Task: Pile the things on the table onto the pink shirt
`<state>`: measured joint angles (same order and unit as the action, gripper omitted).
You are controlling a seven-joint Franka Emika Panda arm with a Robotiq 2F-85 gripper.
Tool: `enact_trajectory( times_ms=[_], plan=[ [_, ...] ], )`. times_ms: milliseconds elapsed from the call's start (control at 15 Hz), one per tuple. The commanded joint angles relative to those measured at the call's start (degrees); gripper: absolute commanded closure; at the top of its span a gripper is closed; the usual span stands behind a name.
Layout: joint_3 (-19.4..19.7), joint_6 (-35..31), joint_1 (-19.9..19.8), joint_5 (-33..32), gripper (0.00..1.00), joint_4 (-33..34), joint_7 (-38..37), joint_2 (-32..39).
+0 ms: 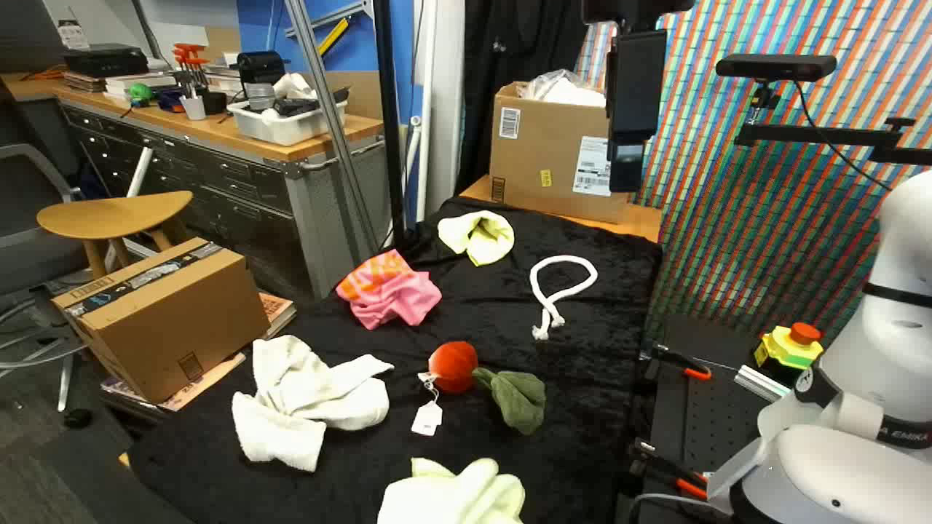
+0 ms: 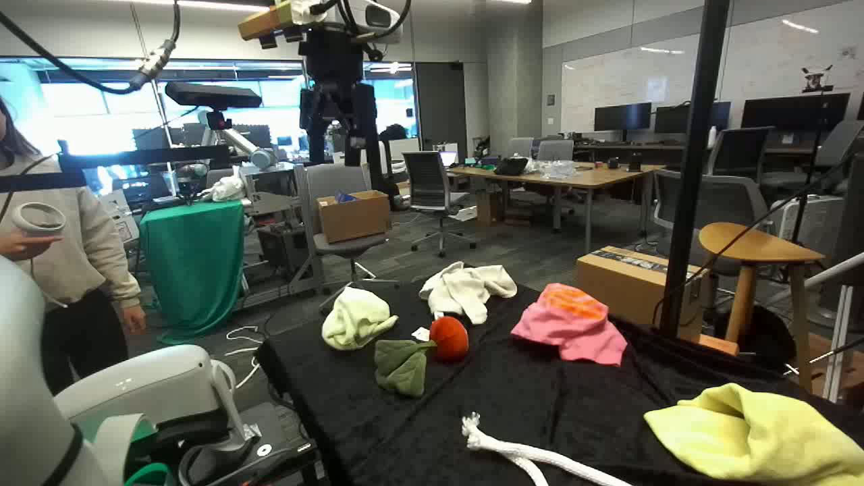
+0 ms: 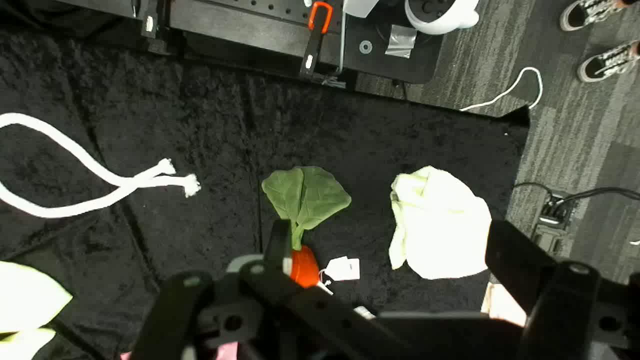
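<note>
In both exterior views the pink shirt (image 1: 389, 291) lies crumpled on the black table (image 1: 590, 422). A yellow-green cloth (image 2: 776, 439) and a white rope loop (image 1: 564, 260) rest apart from it. The small red ball (image 1: 455, 366), tagged, meets the dark green cloth (image 3: 310, 195) at a leaf-like stem. A white cloth (image 1: 313, 393) and a pale yellow cloth (image 1: 459, 495) are bunched separately. High above all this hangs my gripper (image 2: 335, 158), jaws wide and empty. In the wrist view its fingers (image 3: 502, 245) partly cover the red ball, and only slivers of pink show low down.
A black post (image 2: 688, 169) rises beside the table near the pink shirt. A cardboard box (image 1: 553, 153) stands behind the far end, another box (image 1: 164, 313) on the floor side. Tools with orange handles (image 3: 320, 17) lie along the robot-side edge. A person (image 2: 61, 236) stands by the arm.
</note>
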<state>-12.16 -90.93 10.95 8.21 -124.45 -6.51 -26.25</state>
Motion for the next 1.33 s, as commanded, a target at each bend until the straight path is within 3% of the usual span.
enact_trajectory(
  times_ms=[0, 667, 1267],
  plan=[
    [-0.11, 0.16, -0.13, 0.03, 0.0, 0.27, 0.01, 0.05],
    [-0.39, 0.6, -0.89, -2.18, 0.0, 2.2, -1.01, 1.48],
    [3.65, 1.36, -7.14, -7.98, 0.0, 10.79, -4.87, 9.95]
  ],
)
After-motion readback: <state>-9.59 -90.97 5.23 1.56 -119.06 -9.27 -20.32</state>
